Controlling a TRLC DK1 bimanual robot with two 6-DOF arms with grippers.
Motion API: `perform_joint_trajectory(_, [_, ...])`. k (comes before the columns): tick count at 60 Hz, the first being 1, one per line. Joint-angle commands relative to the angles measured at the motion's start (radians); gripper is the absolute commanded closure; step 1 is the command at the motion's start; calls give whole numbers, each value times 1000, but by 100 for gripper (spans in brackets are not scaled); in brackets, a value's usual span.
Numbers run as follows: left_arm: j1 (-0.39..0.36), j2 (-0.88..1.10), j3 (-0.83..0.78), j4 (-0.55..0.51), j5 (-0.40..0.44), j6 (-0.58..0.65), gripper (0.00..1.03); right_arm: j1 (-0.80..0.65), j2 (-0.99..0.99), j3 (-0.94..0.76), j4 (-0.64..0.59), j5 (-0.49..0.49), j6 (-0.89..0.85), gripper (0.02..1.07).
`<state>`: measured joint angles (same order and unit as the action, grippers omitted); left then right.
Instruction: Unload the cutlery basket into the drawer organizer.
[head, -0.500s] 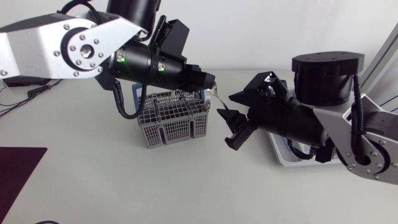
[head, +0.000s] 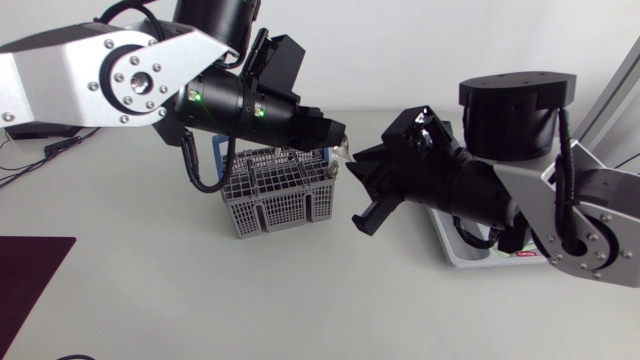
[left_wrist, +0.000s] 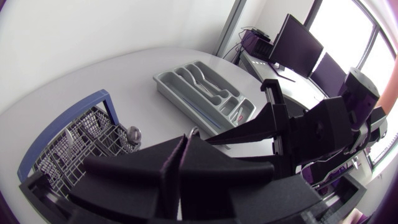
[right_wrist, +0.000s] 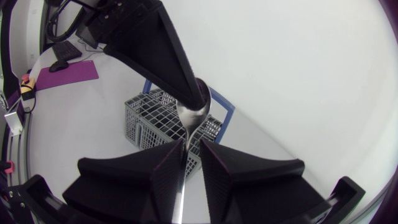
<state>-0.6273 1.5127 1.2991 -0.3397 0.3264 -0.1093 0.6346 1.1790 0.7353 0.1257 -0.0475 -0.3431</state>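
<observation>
Spoon (right_wrist: 194, 113), polished steel, hangs at the centre of the right wrist view. My left fingers (right_wrist: 168, 56), matte black wedges, are pinched on its rounded bowl, by the right corner of the basket (right_wrist: 152, 121). The thin handle runs down into the gap between my right fingers (right_wrist: 137, 177), which stand narrowly apart, with the handle against one of them only. The basket is a grey wire-grid box with a blue hoop, mid-frame in the head view on the pale, smooth worktop (head: 150, 290). In the upper middle of the left wrist view lies the organizer (left_wrist: 205, 87), grey moulded plastic with curved compartments.
</observation>
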Motion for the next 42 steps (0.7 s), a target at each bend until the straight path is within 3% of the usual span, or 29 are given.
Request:
perform_joint_trajectory(1, [1, 12, 3, -1, 11, -30, 88, 11, 13, 18, -9, 3, 10, 94])
perform_joint_trajectory(13, [-8, 14, 12, -2, 13, -33, 88, 17, 8, 15, -32, -14, 10, 101])
perform_joint_trajectory(30, [-2, 0, 9, -4, 13, -32, 84, 19, 8, 30, -92, -54, 9, 101])
perform_joint_trajectory(34, [0, -8, 17, -4, 14, -30, 72, 19, 1, 29, -107, -69, 9, 101])
perform_joint_trajectory(42, [5, -16, 34, -2, 19, -29, 38, 8, -18, 21, -130, -107, 6, 101])
